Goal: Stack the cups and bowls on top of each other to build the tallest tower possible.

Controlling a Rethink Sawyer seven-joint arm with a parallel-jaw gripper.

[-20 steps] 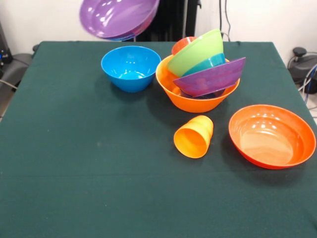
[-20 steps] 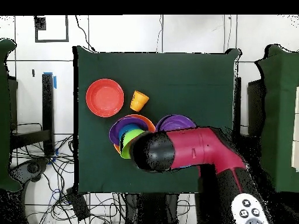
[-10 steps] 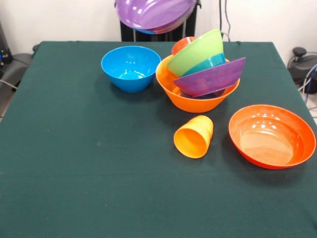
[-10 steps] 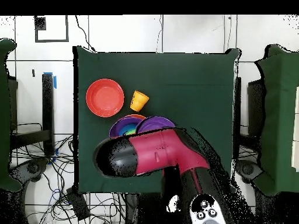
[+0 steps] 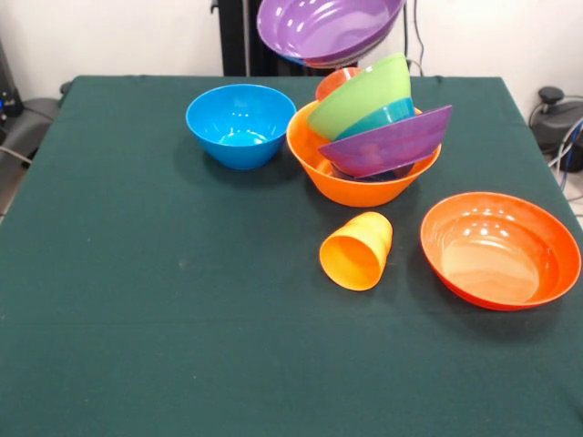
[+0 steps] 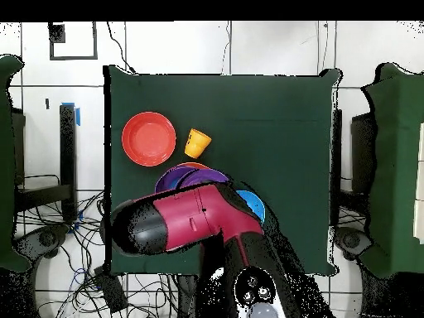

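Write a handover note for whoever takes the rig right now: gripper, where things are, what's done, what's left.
Gripper: closed on the raised purple bowl.
Carried purple bowl hangs tilted in the air above the tower.
Tower: big yellow-orange bowl holds a purple bowl, a teal-blue one, a lime green bowl and a red-orange cup, all leaning.
Loose: blue bowl upright, yellow-orange cup on its side, red-orange bowl upright.
Left: place the carried bowl, then the loose pieces.

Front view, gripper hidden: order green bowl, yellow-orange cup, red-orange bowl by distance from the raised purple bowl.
1. Green bowl, in the stack just below the purple bowl.
2. Yellow-orange cup, on its side, mid-table.
3. Red-orange bowl, far right.
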